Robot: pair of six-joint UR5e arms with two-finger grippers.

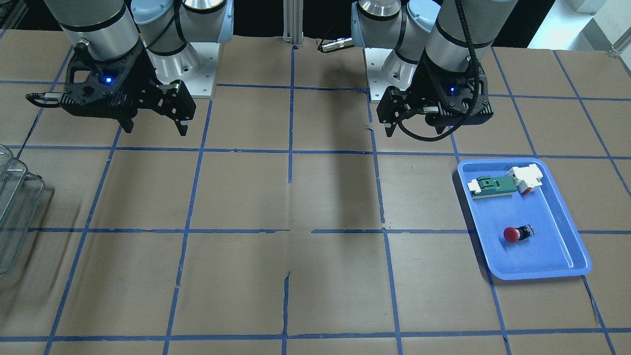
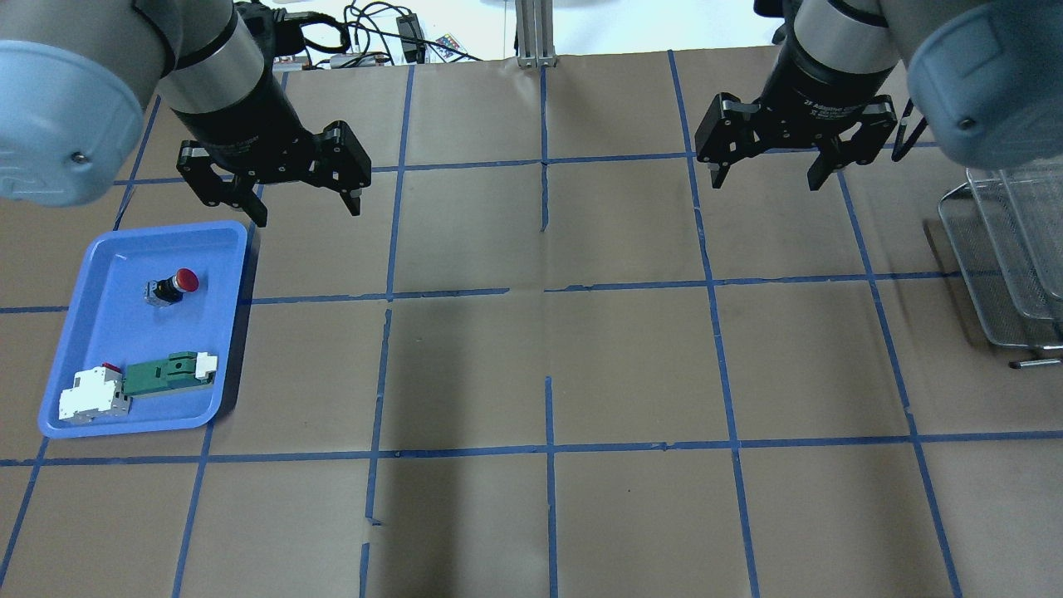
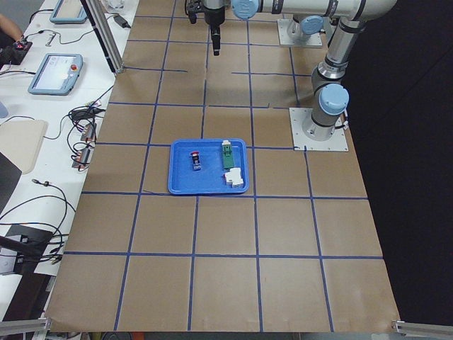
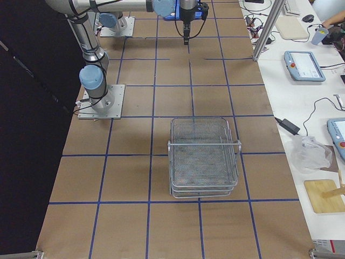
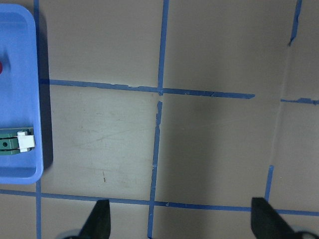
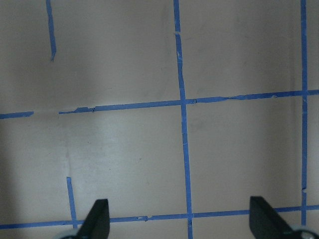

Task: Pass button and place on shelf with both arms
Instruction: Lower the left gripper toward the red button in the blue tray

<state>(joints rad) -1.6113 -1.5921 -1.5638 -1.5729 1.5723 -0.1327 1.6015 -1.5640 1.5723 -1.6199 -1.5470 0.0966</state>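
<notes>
The button, with a red cap and black body, lies on its side in the blue tray. It also shows in the overhead view and the left side view. My left gripper hangs open and empty above the table, just beyond the tray's far right corner; it also shows in the front view and its wrist view. My right gripper is open and empty over bare table. The wire mesh shelf stands at the table's right end.
A white block with a red part and a green board with white ends lie at the tray's near end. An aluminium post stands at the far edge. Benches with tablets and cables run along the operators' side.
</notes>
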